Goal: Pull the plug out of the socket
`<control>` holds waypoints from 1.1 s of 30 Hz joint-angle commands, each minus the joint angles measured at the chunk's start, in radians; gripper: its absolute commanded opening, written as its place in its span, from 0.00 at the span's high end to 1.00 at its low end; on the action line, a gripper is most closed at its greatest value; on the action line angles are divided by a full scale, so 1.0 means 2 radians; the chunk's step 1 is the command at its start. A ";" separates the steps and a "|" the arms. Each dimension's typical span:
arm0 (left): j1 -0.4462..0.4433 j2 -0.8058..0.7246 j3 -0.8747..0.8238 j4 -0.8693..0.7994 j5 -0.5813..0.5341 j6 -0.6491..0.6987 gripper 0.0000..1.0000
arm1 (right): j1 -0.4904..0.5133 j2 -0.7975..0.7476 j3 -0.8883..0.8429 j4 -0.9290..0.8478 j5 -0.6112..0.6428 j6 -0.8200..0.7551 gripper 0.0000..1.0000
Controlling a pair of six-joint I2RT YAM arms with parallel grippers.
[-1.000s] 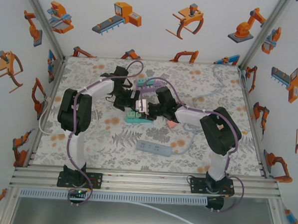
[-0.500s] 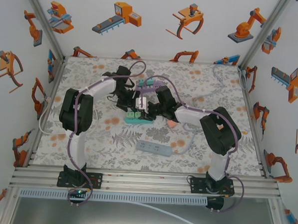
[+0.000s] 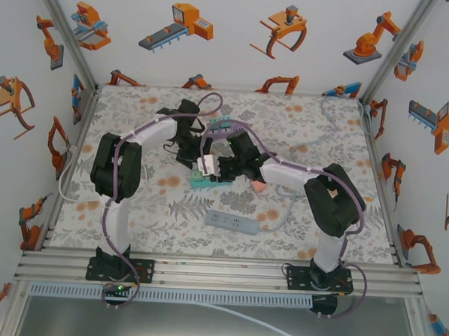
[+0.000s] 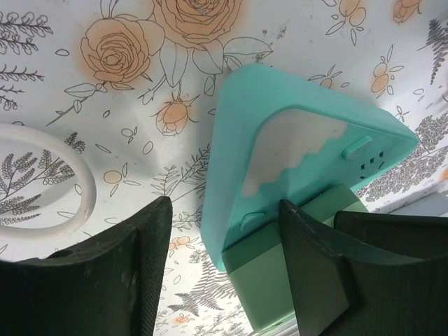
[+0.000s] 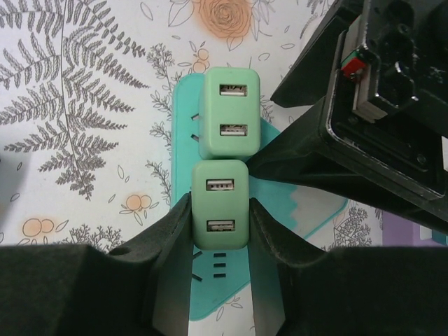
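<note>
Right gripper [image 5: 220,204] is clamping narrow on the green plug [image 5: 220,224], one pad on each long side, with the two USB ports facing the right wrist camera. The plug is sitting on the teal socket [image 5: 183,168], which is lying flat on the floral table [image 3: 132,208] directly under the fingers. The second green plug [image 5: 229,112] is sitting just beyond the fingertips, end to end with the gripped one and nearly touching it. Two slots of the teal socket are showing at its left edge. Left gripper [image 4: 224,210] is coming in from the left of the right gripper, with one dark fingertip reaching to the seam between the two plugs. In the left wrist view its jaws are standing partly apart and straddling the socket's near edge. The left finger [image 4: 105,280] is staying clear of the teal body with table showing in between. The right finger [image 4: 315,280] is overlapping a green plug, can't tell which one, and no squeeze is showing. A white cable loop [image 4: 84,189] is lying left of the left finger. In the top view both grippers are meeting over the socket, right gripper [image 3: 215,167] and left gripper [image 3: 189,147] close together. A grey power strip [image 3: 233,223] is lying well behind the right gripper, towards the arm bases.
</note>
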 commanded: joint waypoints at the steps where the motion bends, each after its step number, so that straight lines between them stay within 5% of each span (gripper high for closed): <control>1: 0.004 0.026 -0.003 0.000 -0.083 0.013 0.42 | 0.006 -0.039 0.009 -0.005 -0.025 -0.001 0.99; 7: -0.003 0.024 -0.003 0.000 -0.105 0.019 0.41 | 0.012 -0.042 0.012 -0.028 -0.002 -0.021 1.00; 17: -0.014 0.025 -0.007 0.003 -0.143 0.028 0.40 | -0.008 -0.071 -0.016 0.059 -0.061 0.063 1.00; 22: -0.014 0.026 -0.008 0.003 -0.150 0.028 0.39 | -0.004 -0.071 -0.011 0.020 -0.042 0.022 1.00; 27: -0.014 0.030 -0.009 0.005 -0.158 0.031 0.39 | -0.017 -0.081 -0.039 0.104 -0.075 0.091 1.00; 33: -0.017 0.033 -0.010 0.004 -0.173 0.035 0.39 | -0.025 -0.079 -0.043 0.107 -0.079 0.087 1.00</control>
